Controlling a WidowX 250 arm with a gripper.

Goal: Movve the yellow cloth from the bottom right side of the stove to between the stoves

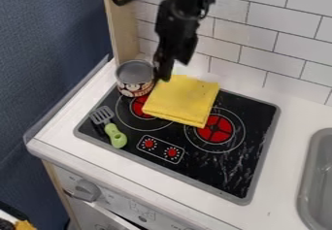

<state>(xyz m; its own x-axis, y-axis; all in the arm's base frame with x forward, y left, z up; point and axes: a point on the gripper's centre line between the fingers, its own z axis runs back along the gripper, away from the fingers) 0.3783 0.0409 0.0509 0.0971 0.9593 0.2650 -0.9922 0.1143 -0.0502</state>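
Item: yellow cloth, folded, lying between the two red burners and partly over both, on the stove. Gripper: at the cloth's far left corner, just beside the can; open, cloth released. Step, as judged: moving away, cloth already set down. Handling: best a straight lift, without sideways drag. Hazards: a snagged fold pulling the cloth askew; a knocked can.

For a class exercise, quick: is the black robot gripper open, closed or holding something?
Gripper: at the folded yellow cloth; open, not holding it.
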